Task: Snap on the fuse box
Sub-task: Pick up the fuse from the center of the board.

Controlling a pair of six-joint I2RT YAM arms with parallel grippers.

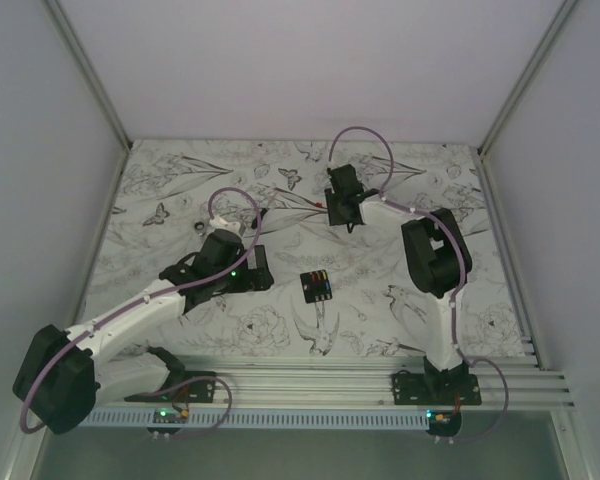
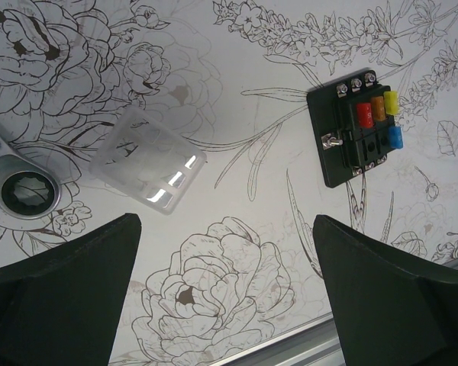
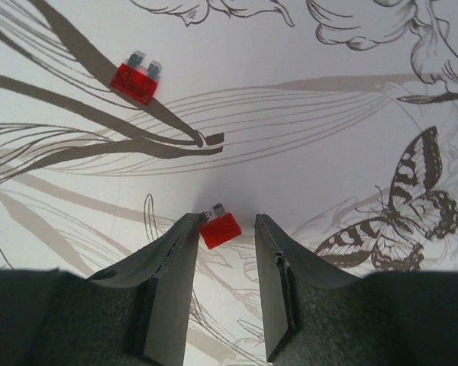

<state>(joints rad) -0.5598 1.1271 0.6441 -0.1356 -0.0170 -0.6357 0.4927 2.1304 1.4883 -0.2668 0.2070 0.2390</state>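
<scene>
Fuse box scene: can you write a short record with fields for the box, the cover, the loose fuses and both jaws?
fuse box: lying flat, uncovered, coloured fuses showing
clear cover: lying apart from box
red fuses: one between right jaws, ungripped; another farther off
left jaws: wide open, empty
right jaws: partly open

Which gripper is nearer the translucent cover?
Left. The left gripper hangs open just short of the translucent cover; the right gripper sits farther right, straddling a loose red fuse.
</scene>
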